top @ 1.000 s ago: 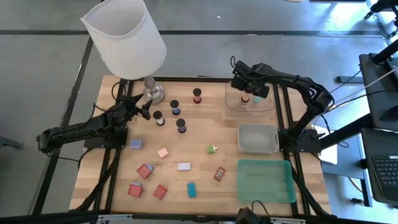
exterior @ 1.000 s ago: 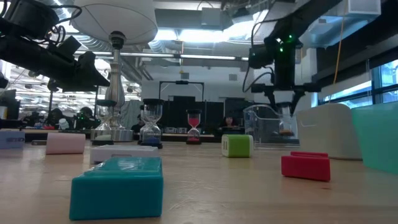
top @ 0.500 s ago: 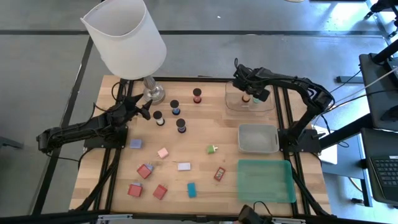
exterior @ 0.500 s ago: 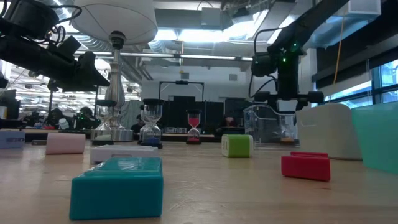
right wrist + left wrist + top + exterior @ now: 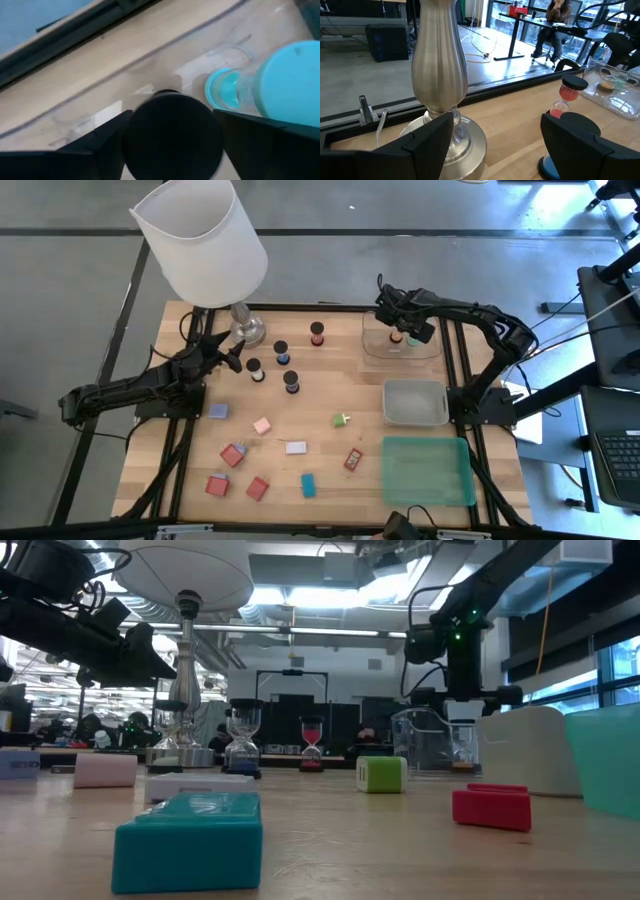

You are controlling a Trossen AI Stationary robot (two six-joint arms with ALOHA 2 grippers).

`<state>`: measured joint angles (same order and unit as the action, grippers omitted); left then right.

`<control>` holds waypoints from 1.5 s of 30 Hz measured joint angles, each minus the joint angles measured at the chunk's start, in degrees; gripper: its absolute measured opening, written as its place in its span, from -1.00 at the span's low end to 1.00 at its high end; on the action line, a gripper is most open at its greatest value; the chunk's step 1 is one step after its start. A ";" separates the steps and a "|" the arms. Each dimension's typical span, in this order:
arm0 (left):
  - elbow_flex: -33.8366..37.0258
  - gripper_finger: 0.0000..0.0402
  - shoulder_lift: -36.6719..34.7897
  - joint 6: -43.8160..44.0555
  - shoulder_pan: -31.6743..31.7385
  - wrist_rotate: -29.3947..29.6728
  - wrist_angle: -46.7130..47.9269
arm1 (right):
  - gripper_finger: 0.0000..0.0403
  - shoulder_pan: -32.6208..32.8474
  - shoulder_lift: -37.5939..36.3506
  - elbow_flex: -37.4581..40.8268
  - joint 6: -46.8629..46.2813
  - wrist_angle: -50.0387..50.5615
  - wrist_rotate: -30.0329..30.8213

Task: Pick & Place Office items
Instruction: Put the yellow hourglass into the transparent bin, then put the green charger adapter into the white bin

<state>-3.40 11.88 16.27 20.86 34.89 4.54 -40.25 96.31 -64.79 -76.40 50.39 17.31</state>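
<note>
Now the right gripper (image 5: pixel 403 332) is spreading its jaws over the clear tray (image 5: pixel 372 346), releasing a black-capped hourglass (image 5: pixel 172 131) beside the mint one (image 5: pixel 280 85) there, while the left gripper (image 5: pixel 232 355) is waiting wide open.

This is a robotics lab set in a large open-plan office. A wooden bench (image 5: pixel 320 405) stands on a grey concrete floor (image 5: pixel 60 300), framed by black metal rails (image 5: pixel 462 395) that carry 2 dark arms, at 9 o'clock and 2 o'clock. At 3 o'clock a laptop (image 5: pixel 612 450) sits on a side stand among trailing cables. Level across the bench, the low view shows exposed ceiling ducts (image 5: pixel 330 565), strip lights and rows of monitors (image 5: pixel 290 700). Beyond the bench, a person (image 5: pixel 555 25) sits at a desk beside tall windows (image 5: pixel 520 20).
</note>
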 joint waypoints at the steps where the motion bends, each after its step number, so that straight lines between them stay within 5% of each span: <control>1: 0.00 0.48 0.02 0.00 0.00 0.00 0.00 | 0.44 0.00 0.00 -0.30 0.15 0.73 -0.01; 9: 0.00 0.48 0.01 0.00 0.00 0.00 0.00 | 0.95 0.16 0.00 -6.91 -0.59 8.47 -0.38; 24: 0.00 0.48 0.00 0.00 0.00 0.00 0.00 | 0.88 11.35 0.00 -28.55 1.79 22.68 0.56; 36: 0.00 0.48 0.00 -0.02 -0.01 0.00 0.00 | 0.89 23.05 0.00 -30.89 0.65 20.92 -3.40; 42: 0.00 0.48 0.00 0.00 0.00 0.00 0.00 | 0.89 28.58 0.00 -30.89 13.70 22.01 -3.47; 45: 0.01 0.48 0.00 0.00 -0.01 0.00 0.00 | 0.88 31.22 0.00 -30.89 24.16 22.33 -8.21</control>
<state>-3.39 11.88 16.27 20.85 34.89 4.54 -9.03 96.31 -95.68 -52.24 72.72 9.11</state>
